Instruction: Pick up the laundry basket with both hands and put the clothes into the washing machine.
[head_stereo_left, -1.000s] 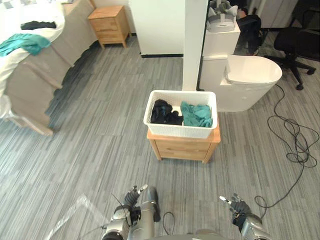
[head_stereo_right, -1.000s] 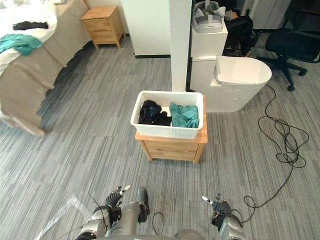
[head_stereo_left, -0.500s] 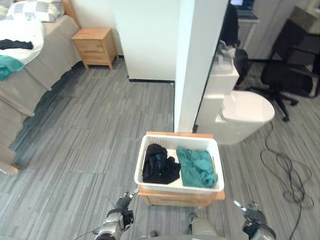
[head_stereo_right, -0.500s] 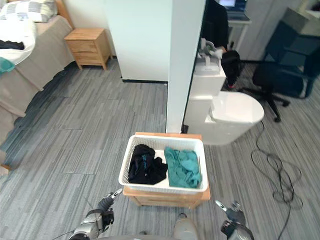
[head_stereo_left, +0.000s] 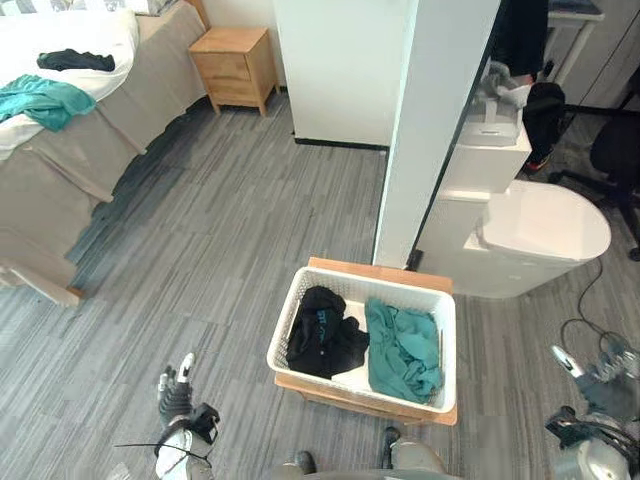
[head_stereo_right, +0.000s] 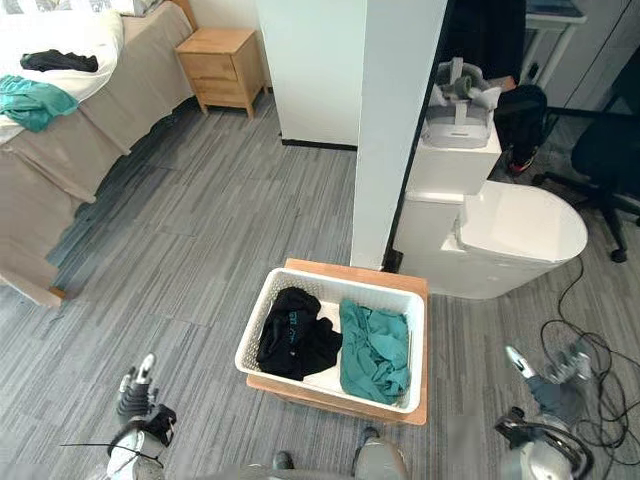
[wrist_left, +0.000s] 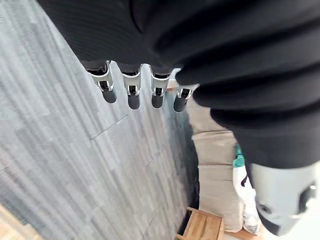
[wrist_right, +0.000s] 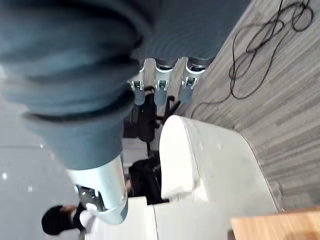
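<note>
My left hand (head_stereo_left: 175, 398) and right hand (head_stereo_left: 598, 378) hover either side of the laundry basket (head_stereo_left: 286, 318) on its table (head_stereo_left: 380, 272), fingers (wrist_left: 131, 95) straight, holding nothing.

My two head eyes look steeply down, sharing the laundry basket (head_stereo_left: 362, 340), its table (head_stereo_left: 372, 271) and floor (head_stereo_left: 200, 230). Wrist cameras sit close: past the left hand (wrist_left: 131, 92), the bed (wrist_left: 215, 150); past the right hand (wrist_right: 160, 85), the toilet (wrist_right: 210, 165).

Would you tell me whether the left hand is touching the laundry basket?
Apart: in the left eye view, bare floor separates the left hand from the laundry basket.
</note>
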